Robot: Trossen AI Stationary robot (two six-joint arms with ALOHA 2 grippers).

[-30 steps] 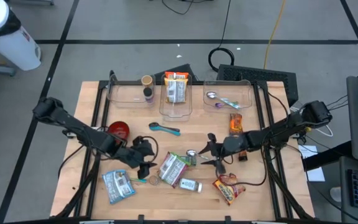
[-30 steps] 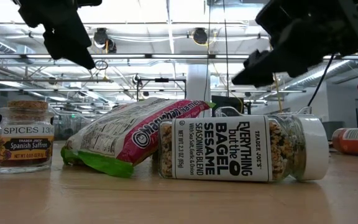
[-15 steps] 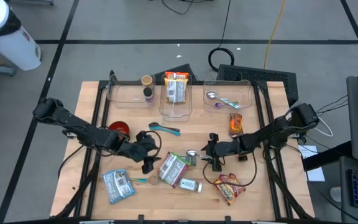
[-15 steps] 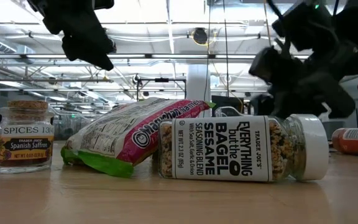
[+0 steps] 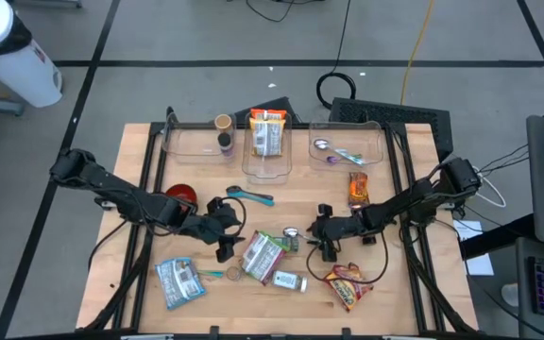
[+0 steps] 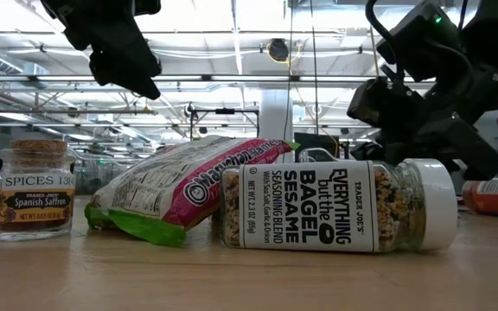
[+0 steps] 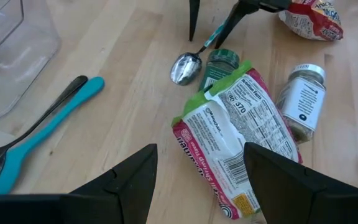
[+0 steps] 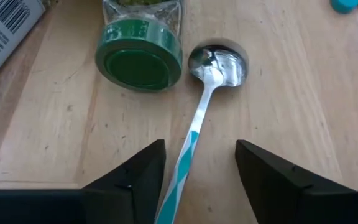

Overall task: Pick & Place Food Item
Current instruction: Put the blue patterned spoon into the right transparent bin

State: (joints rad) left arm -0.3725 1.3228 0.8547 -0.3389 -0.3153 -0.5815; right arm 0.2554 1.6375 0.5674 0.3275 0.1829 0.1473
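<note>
While the right gripper (image 8: 194, 177) hangs low over the middle of the table with its fingers spread wide and empty, the spoon's (image 8: 199, 112) teal-and-steel handle runs straight up the gap between them, the bowl lying at the far end of that line, away from the wrist. Just beside the bowl, touching or nearly so, lies a green-lidded jar (image 8: 140, 53) on its side, lid toward the gripper. In the high view the spoon (image 5: 293, 233) sits just left of the right gripper (image 5: 326, 238), so its long axis points roughly along this arm's reach; the fingers straddle the handle crosswise, which suits a pinch. Farther left, the left gripper (image 5: 223, 238), also wide and holding nothing, hovers at the left side of the pink-and-green snack bag (image 5: 262, 255), a likelier food item. The seasoning jar (image 5: 289, 281) lies nearer the front edge. Each arm is thus nearest its own object; which one moves first I cannot tell.
</note>
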